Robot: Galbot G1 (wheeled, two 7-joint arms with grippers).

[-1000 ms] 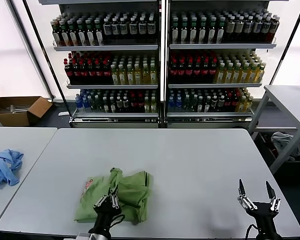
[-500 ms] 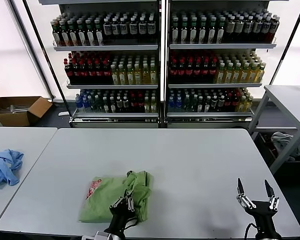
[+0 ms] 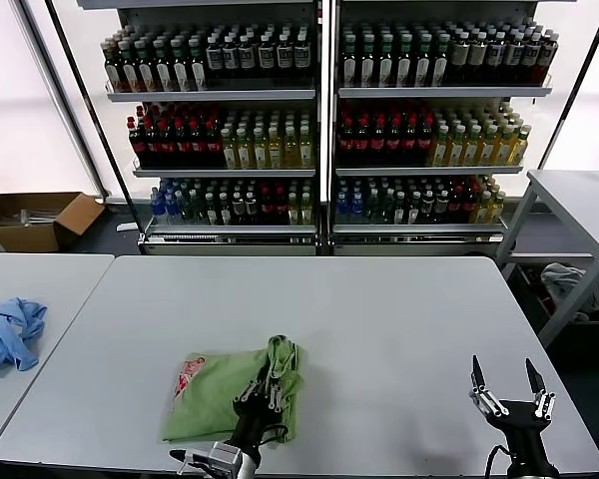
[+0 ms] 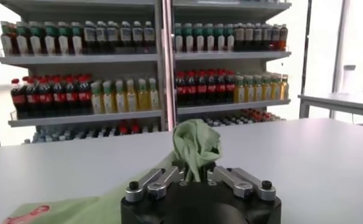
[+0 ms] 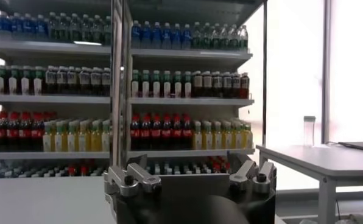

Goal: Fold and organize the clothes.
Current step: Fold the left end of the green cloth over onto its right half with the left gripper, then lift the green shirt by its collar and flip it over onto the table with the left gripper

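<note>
The clothes, a light green polo shirt, lie partly folded near the table's front edge, with a red logo showing at the left end. My left gripper is over the shirt's right end. Its jaws stand close together on a raised bunch of green cloth that rises between them in the left wrist view, just above the left gripper. My right gripper waits at the front right of the table, fingers spread wide with nothing between them. In its own view the right gripper faces the shelves and another table at the right.
A light blue garment lies on the neighbouring table at the left. Drink shelves stand behind the grey table. A cardboard box sits on the floor far left, and another table stands at the right.
My left gripper has moved right with the cloth in it, pulling the fold across, so the shirt lies flatter and its ridge sits farther right. The right arm has barely moved.
</note>
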